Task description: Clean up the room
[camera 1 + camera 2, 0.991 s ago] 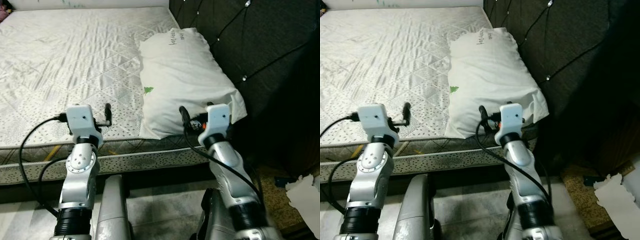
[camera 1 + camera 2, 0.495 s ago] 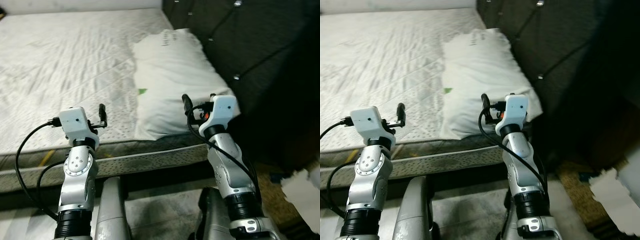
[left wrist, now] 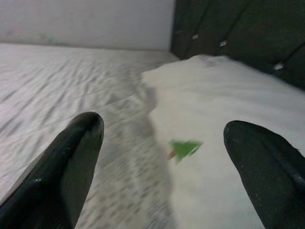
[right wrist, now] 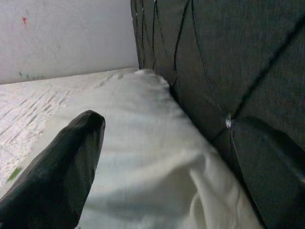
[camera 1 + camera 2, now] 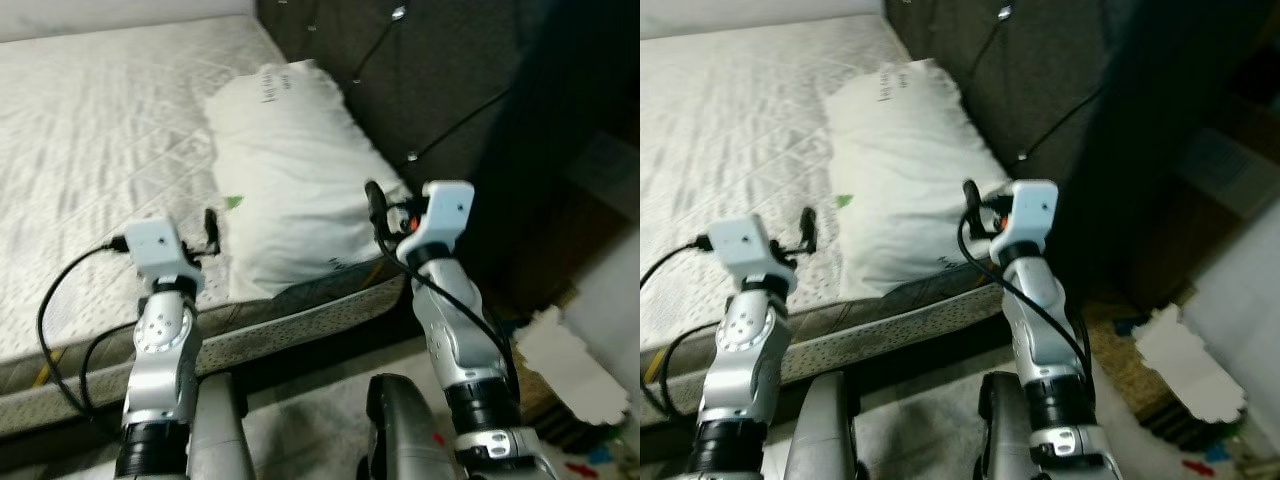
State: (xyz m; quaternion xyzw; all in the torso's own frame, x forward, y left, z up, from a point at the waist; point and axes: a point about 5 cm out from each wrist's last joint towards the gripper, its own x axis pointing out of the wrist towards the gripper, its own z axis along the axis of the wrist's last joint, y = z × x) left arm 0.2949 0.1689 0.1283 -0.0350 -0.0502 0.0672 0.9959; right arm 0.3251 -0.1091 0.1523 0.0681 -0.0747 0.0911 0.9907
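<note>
A pillow (image 5: 285, 185) lies on the mattress (image 5: 90, 150), against the headboard (image 5: 420, 80) at right.

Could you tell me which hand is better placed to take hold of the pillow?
The right hand: open, it hovers over the pillow's near corner, while the left hand hangs beside it above the mattress.

Bedroom; bare mattress (image 5: 90, 150), pillow (image 5: 280, 170), tufted headboard (image 5: 420, 80)

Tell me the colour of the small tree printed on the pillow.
Green printed tree, clearest in the left wrist view.
</note>
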